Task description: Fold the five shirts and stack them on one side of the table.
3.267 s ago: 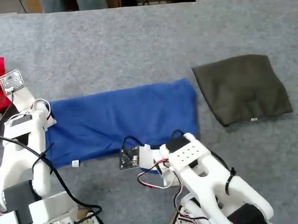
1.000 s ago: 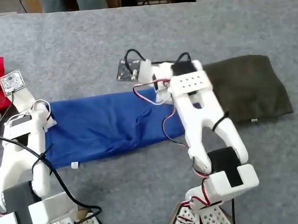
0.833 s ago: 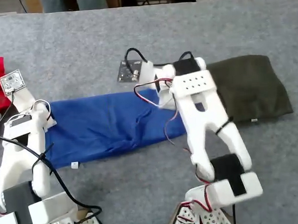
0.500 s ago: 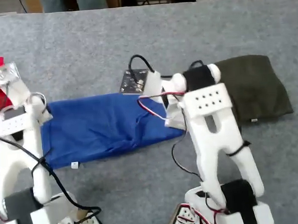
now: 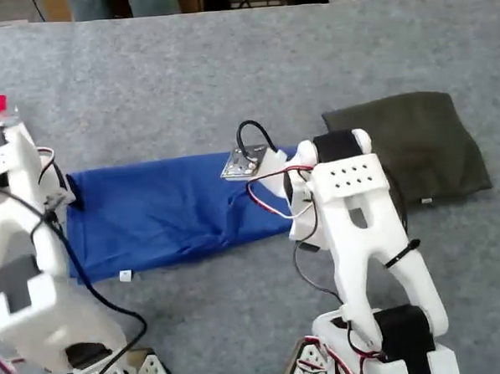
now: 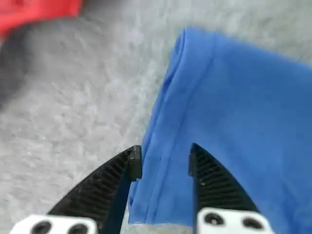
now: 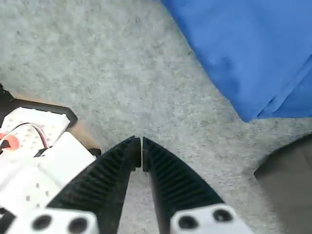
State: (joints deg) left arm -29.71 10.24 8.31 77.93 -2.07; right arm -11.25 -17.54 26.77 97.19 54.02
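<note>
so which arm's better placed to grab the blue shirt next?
Left, probably: the left gripper is open with the hem of the blue shirt between its jaws; the right gripper is shut over the table beside the shirt's corner.

High camera looking down over table, wrist cameras close, facing down, all sharing blue shirt

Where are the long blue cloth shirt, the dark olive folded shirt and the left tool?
long blue cloth shirt [image 5: 159,213], high view, its middle
dark olive folded shirt [image 5: 407,145], high view, its middle
left tool [image 6: 164,158], left wrist view, between fingertips
</note>
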